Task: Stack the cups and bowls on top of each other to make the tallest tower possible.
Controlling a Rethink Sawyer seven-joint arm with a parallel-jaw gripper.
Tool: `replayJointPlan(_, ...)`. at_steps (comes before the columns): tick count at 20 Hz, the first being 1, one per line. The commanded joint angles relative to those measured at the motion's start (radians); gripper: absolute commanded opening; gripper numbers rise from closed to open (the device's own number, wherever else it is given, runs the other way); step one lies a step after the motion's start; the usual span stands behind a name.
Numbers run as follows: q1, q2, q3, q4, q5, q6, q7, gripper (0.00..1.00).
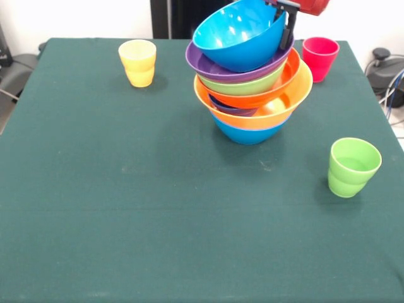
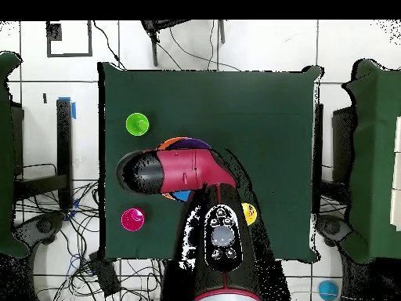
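Note:
The tower (image 1: 252, 95) stands at the table's far middle. From the bottom it holds a blue bowl, the large yellow-orange bowl (image 1: 297, 95), a small bowl nested inside, the orange-red, the lime green and the purple bowl (image 1: 208, 68). A blue bowl (image 1: 237, 35) lies tilted on top, its right rim raised. My gripper (image 1: 286, 28) comes down from the top edge, its black fingers astride that raised rim, shut on it. The yellow cup (image 1: 137, 62), the red-pink cup (image 1: 319, 58) and the light green cup (image 1: 353, 166) stand upright apart from the tower. In the overhead view the arm (image 2: 180, 171) hides most of the tower (image 2: 185, 144).
The dark green tablecloth (image 1: 126, 221) covers the table. In the overhead view the cups show as green (image 2: 137, 123), pink (image 2: 132, 219) and yellow (image 2: 249, 213). Cables and dark gear (image 1: 386, 69) lie past the table's right edge.

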Motion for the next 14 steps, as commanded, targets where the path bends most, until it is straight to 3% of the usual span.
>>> replayJointPlan(1,-0.004,0.021,0.059,0.076,-0.035,-0.053,-0.013,0.0)
replayJointPlan(9,0.005,0.016,0.056,0.09,-0.041,-0.082,-0.002,0.0)
replayJointPlan(10,0.006,0.015,0.056,0.092,-0.042,-0.088,-0.001,1.0)
replayJointPlan(14,0.014,0.019,0.049,0.076,-0.038,-0.059,0.004,1.0)
